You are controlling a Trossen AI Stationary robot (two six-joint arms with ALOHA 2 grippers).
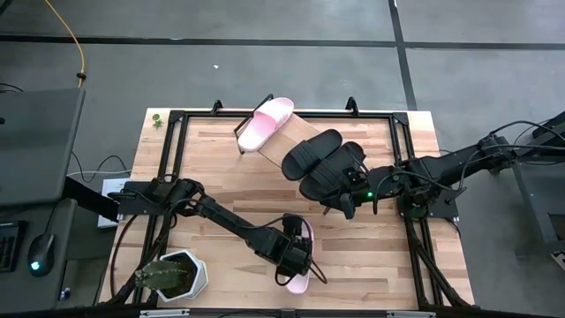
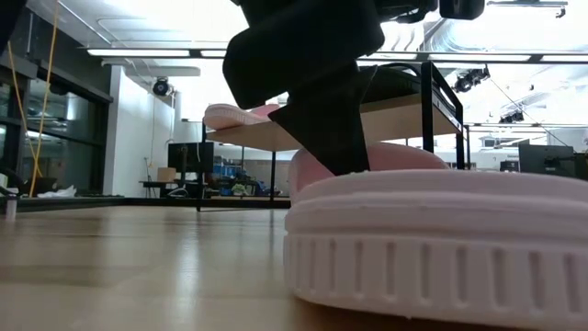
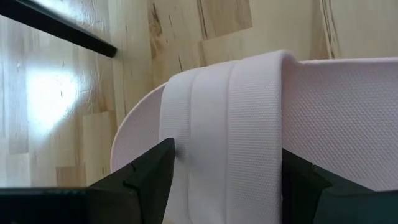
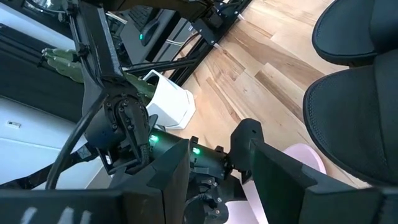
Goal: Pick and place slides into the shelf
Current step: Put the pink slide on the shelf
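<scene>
Left gripper (image 1: 294, 252) hides most of pink slide (image 1: 300, 265); right gripper's (image 1: 349, 205) fingers part open.

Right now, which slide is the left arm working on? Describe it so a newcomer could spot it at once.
On the wooden tabletop, look to the near edge, right of the white potted cactus. There a pale pink slide lies flat on the table, with the left gripper straddling its wide strap. The other pink slide and both black slides sit up on the slanted shelf; this one alone is off it.
</scene>
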